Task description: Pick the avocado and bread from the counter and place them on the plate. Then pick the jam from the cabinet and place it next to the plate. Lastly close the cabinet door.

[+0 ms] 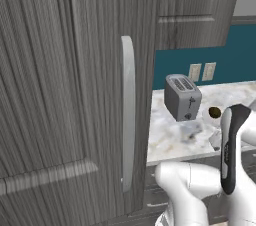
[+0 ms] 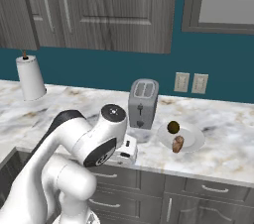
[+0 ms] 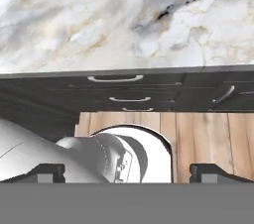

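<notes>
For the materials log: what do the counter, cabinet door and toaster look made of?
Counter: polished marble, going by its white-grey veining. Cabinet door: dark grey wood or laminate, matte, with streaky grain lines. Toaster: probably brushed metal, given its even grey sheen.

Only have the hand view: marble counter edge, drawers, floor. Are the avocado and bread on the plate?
Observer: Yes. In the right base view, the avocado and the bread both lie on the white plate.
Operator: Cabinet door state?
Observer: The cabinet door stands open, swung out close in front of the left base view, with its pale bar handle at its right edge.
Operator: What's next to the plate?
Observer: A grey toaster stands on the counter, just left of the plate in the right base view.
</notes>
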Available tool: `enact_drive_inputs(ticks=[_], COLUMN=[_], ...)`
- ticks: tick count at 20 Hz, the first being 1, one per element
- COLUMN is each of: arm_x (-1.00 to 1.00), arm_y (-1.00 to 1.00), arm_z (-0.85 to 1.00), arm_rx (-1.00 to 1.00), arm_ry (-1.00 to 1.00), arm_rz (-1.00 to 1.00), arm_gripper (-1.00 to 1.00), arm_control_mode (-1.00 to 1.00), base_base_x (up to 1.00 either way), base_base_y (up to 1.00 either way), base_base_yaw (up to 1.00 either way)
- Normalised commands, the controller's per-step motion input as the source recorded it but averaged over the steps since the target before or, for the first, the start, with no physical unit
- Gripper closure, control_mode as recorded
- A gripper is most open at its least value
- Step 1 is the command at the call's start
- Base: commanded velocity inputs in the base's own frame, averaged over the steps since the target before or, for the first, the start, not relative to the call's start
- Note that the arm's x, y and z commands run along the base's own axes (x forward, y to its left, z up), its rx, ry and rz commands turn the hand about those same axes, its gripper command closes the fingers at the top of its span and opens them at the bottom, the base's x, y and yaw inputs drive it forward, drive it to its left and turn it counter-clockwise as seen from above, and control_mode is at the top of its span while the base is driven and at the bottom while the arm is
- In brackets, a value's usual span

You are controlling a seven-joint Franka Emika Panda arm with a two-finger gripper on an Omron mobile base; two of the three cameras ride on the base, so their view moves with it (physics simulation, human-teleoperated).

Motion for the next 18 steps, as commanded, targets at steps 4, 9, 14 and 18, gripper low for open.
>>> enact_drive_inputs(ticks=[4,9,14,18], arm_x=[-0.25,-0.03,0.0,0.0], arm_y=[0.52,0.41,0.41,0.49], arm_z=[0.04,0.09,0.06,0.0], arm_rx=[0.0,0.0,0.0,-0.02], arm_ry=[0.0,-0.02,-0.03,-0.06], arm_rz=[0.02,0.0,0.0,-0.02], arm_gripper=[-1.0,-1.0,-1.0,-1.0], arm_control_mode=[-1.0,-1.0,-1.0,-1.0], base_base_x=[0.0,0.0,0.0,0.0], base_base_y=[0.0,0.0,0.0,0.0], base_base_yaw=[0.0,0.0,0.0,0.0])
